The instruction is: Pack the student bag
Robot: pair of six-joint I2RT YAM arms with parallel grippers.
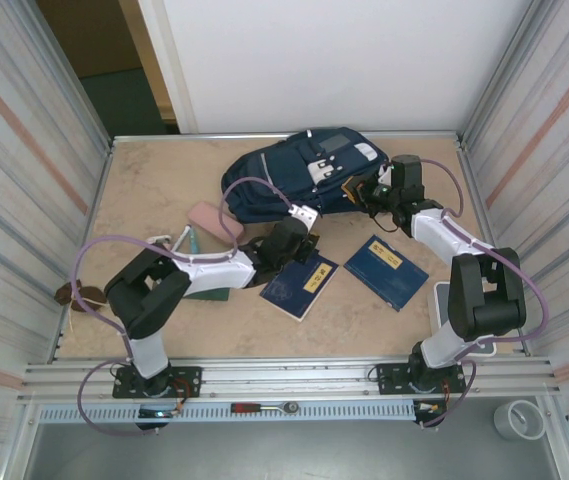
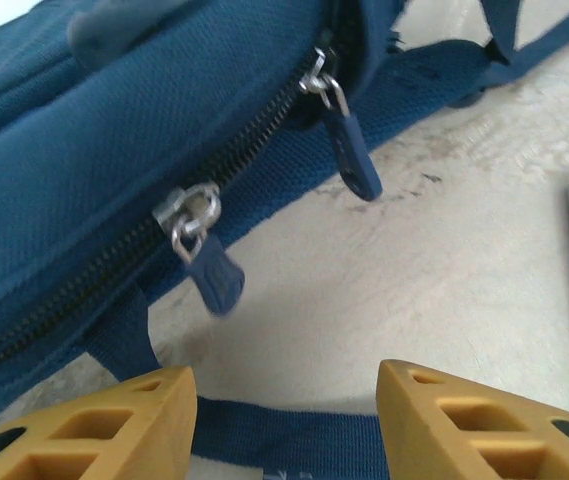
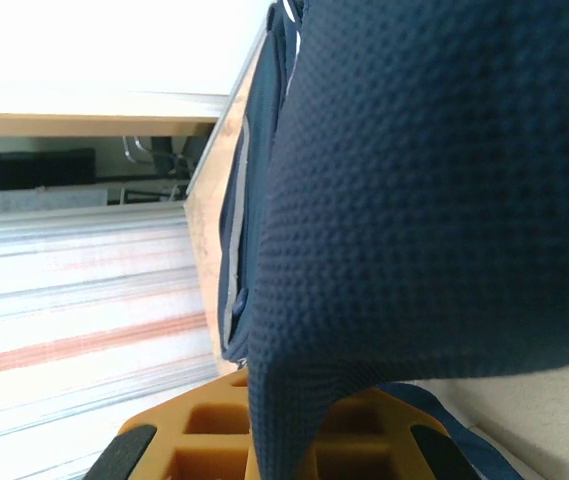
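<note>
Student bag (image 1: 284, 175) lies flat at the far middle of the table (image 1: 154, 190). Its long axis runs left to right, with the right end tipped slightly farther. The white-patch top end points right and the rounded bottom end points left.

My right claw (image 1: 362, 190) is at the bag's right near edge. In the wrist view it is clamped on a fold of navy fabric that drops between my yellow fingers (image 3: 169, 425).

My left claw (image 1: 302, 222) sits just near of the bag's middle, low over the table. Its jaws are apart with nothing between them. Two zip pulls (image 2: 209, 270) hang just ahead, untouched. A blue strap (image 2: 284, 435) crosses under the gap.

Two dark-blue booklets (image 1: 299, 285) lie near of the bag.
</note>
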